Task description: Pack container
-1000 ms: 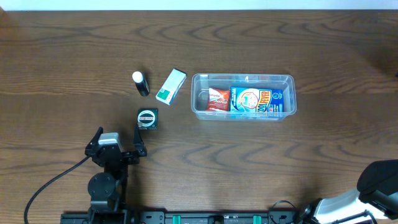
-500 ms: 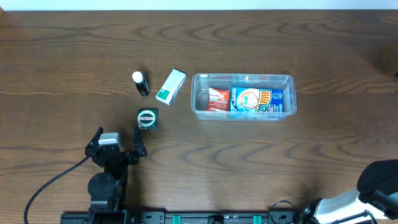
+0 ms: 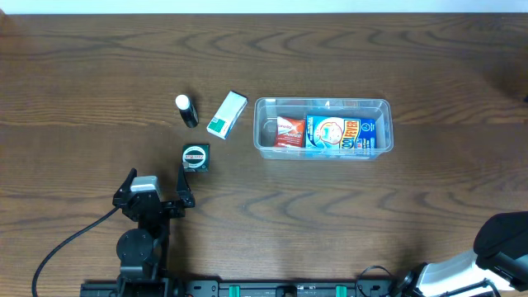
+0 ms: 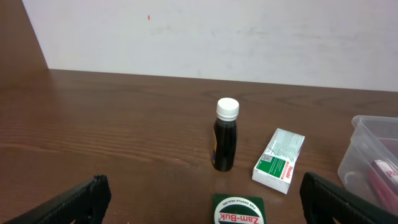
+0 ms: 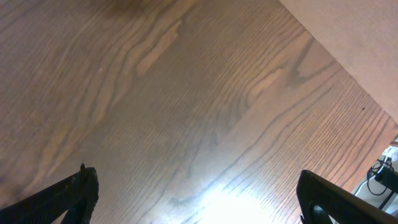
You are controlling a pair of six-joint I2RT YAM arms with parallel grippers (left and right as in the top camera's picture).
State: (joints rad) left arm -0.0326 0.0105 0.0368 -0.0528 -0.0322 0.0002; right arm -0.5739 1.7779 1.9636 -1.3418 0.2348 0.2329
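Note:
The clear container (image 3: pixel 322 150) sits right of centre and holds a red packet (image 3: pixel 288 131) and a blue box (image 3: pixel 339 133). Its corner shows at the right of the left wrist view (image 4: pixel 372 149). Left of it lie a white and green box (image 3: pixel 226 113) (image 4: pixel 279 160), a dark bottle with a white cap (image 3: pixel 187 110) (image 4: pixel 225 136) and a green Zam-Buk tin (image 3: pixel 195 157) (image 4: pixel 238 211). My left gripper (image 3: pixel 157 191) (image 4: pixel 202 202) is open and empty just short of the tin. My right gripper (image 5: pixel 199 199) is open over bare table.
The right arm's body (image 3: pixel 495 247) rests at the bottom right corner. A white wall (image 4: pixel 211 31) stands behind the table's far edge.

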